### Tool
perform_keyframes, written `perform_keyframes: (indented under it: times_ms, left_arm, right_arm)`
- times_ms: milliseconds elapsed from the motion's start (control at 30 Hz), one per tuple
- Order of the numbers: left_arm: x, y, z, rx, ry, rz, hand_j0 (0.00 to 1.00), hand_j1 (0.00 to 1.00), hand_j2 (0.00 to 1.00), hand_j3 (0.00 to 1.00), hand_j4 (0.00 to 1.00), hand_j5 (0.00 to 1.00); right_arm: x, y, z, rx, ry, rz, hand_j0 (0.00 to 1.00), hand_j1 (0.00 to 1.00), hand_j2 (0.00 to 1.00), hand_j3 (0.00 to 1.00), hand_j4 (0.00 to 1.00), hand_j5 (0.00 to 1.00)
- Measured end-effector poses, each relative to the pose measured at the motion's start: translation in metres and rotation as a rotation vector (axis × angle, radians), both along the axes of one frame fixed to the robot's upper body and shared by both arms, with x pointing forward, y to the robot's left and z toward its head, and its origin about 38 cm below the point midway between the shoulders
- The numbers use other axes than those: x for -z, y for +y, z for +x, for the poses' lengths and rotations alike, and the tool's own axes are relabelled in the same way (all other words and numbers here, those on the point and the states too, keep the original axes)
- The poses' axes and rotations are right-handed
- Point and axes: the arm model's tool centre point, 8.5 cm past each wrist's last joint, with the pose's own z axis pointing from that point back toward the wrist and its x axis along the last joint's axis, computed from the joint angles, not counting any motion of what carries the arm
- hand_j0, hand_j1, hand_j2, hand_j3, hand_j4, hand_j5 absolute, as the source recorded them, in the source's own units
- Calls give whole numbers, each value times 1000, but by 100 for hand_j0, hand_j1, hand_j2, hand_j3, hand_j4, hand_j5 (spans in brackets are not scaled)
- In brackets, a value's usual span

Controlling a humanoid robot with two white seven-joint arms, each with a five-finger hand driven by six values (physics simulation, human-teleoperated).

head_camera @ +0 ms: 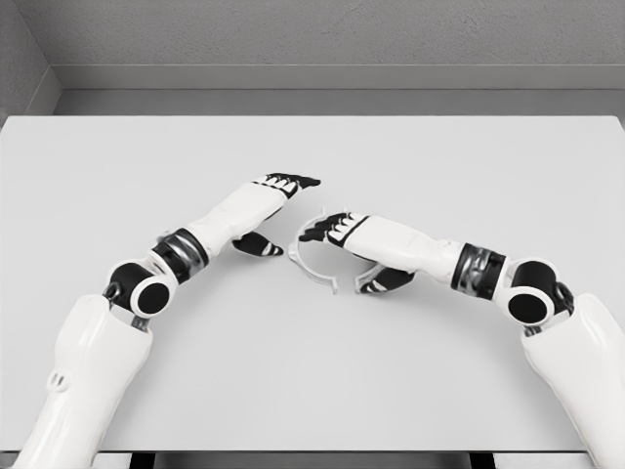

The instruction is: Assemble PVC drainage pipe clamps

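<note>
A white pipe clamp (314,256) lies near the centre of the plain white table (312,381), grey walls behind. The right hand (344,234) rests over the clamp, fingers extended and together, grasp not discernible. The left hand (271,200) hovers just left of the clamp, fingers extended, holding nothing.

Right hand (337,231) covers part of the clamp ring (311,266)

Both arms reach in over the white table (312,371); right hand (337,234) sits on a pale clamp ring (311,266), left hand (273,200) hovers just beside, fingers relaxed.
</note>
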Motion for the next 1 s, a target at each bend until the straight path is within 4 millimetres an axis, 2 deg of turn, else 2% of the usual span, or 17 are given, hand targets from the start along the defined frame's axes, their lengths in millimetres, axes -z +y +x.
perform_keyframes:
  times_ms: [633, 1000]
  left_arm:
    - [1, -17, -3, 22, 4, -18, 100, 100, 100, 100, 100, 100]
    - [-7, -6, 6, -1, -12, -15, 100, 100, 100, 100, 100, 100]
  right_arm:
    - [0, 4, -1, -4, 2, 12, 100, 100, 100, 100, 100, 100]
    - [-1, -1, -2, 2, -2, 7, 100, 100, 100, 100, 100, 100]
